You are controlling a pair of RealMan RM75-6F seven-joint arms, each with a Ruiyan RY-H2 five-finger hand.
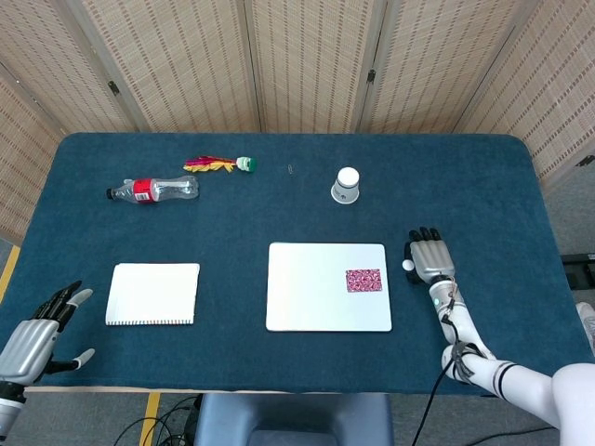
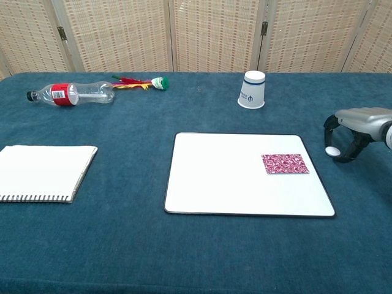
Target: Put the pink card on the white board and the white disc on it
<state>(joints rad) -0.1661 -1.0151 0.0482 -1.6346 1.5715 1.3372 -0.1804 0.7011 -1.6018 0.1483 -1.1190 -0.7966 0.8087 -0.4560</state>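
Observation:
The pink patterned card (image 1: 363,280) (image 2: 285,163) lies flat on the right part of the white board (image 1: 311,293) (image 2: 220,177). The small white disc (image 1: 407,265) (image 2: 331,151) sits on the blue cloth just right of the board. My right hand (image 1: 429,258) (image 2: 354,127) rests on the table at the disc with its fingers arched, the disc lying between a fingertip and the thumb. I cannot see a firm pinch on it. My left hand (image 1: 39,336) hangs open with nothing in it at the table's front left corner, seen in the head view only.
A white notepad (image 1: 153,294) (image 2: 43,171) lies at the left. At the back are a plastic bottle (image 1: 153,190) (image 2: 70,94), a feathered shuttlecock (image 1: 221,164) (image 2: 142,82) and an upturned paper cup (image 1: 346,185) (image 2: 252,89).

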